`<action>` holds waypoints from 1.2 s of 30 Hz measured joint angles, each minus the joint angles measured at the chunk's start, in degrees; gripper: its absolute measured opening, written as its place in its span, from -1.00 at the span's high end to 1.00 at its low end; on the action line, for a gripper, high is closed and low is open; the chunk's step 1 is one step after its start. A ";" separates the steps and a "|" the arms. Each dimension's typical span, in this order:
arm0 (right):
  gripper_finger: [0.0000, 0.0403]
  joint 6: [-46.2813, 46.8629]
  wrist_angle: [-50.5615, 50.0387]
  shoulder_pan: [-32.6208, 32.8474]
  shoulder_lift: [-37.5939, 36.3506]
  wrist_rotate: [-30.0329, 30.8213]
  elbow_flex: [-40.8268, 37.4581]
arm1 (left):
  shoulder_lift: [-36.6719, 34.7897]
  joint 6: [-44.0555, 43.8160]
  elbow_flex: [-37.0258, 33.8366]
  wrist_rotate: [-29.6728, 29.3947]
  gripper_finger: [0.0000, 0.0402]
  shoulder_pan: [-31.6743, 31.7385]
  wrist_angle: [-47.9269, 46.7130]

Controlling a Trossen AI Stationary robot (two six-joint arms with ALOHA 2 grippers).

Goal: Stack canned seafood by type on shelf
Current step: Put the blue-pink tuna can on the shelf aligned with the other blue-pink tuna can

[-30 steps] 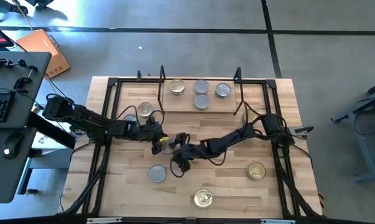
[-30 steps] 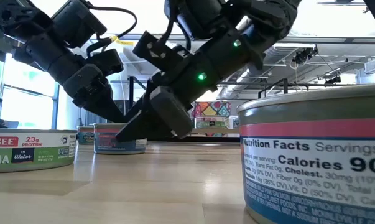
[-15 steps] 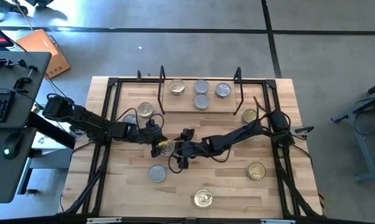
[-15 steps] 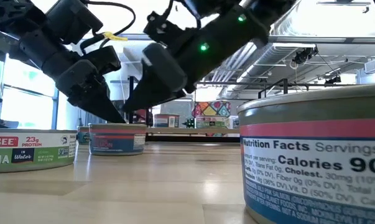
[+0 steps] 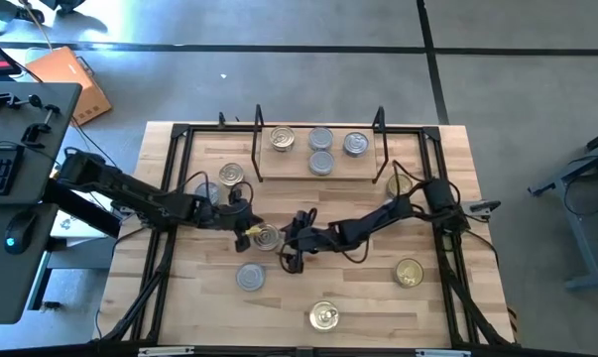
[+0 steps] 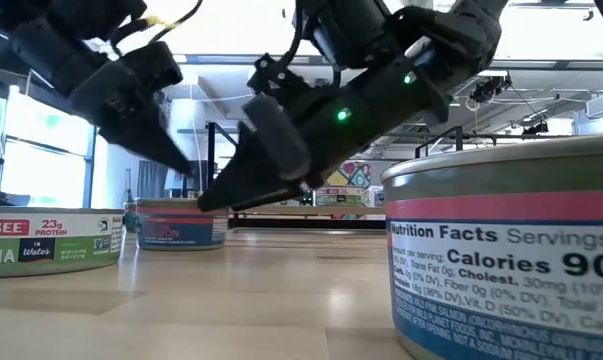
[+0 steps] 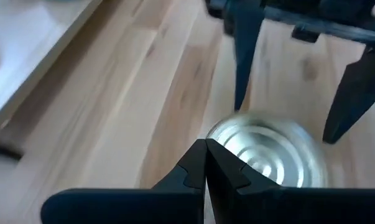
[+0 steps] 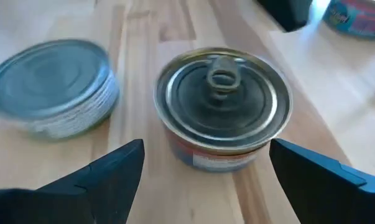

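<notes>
A tin of canned seafood with a pull-tab lid (image 8: 223,106) stands on its base mid-table, also seen in the high view (image 5: 267,236). My right gripper (image 5: 284,241) is open and comes at it from the table's right. Its fingers (image 8: 112,174) stand on either side of the tin without touching. My left gripper (image 5: 243,224) is shut and hovers just left of and above the tin, clear of it. The shelf (image 5: 291,167) at the far edge carries several tins (image 5: 321,139).
A silver-lidded tin (image 8: 50,87) stands close beside the pull-tab tin on the near side. More loose tins stand at the left (image 5: 231,176), near edge (image 5: 324,316) and right (image 5: 409,272). Black frame rails (image 5: 170,213) run along the table's sides.
My left gripper, still shut, has lifted off the pull-tab tin. My right gripper has risen, rolled about its own axis and come down again, so its open fingers now flank the tin.
</notes>
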 joint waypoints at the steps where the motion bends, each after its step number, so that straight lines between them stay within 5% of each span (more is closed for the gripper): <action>1: -0.68 0.01 0.05 -0.02 0.43 0.96 0.18 | -0.92 -0.96 -0.04 -0.52 1.00 -0.15 -2.07; 7: -0.68 1.17 0.09 -0.82 1.10 4.58 0.74 | -2.85 -10.35 -2.54 -2.67 1.00 -1.84 -13.09; 14: -0.68 7.02 -0.86 -4.17 1.10 5.31 0.73 | -1.05 -17.35 -8.36 -2.33 1.00 -7.22 -3.44; 25: -0.68 1.53 -6.00 -4.47 -2.64 2.76 0.87 | -2.50 -19.99 -8.65 -4.18 1.00 -13.40 -1.15; 31: -0.68 2.11 -5.03 -3.86 -2.00 -4.71 0.89 | -4.03 -18.62 -8.67 -11.15 1.00 -13.33 -0.62; 36: -0.66 1.19 -5.02 -3.40 -1.90 -5.18 0.87 | -3.97 -13.33 -8.67 -14.20 1.00 -10.21 2.01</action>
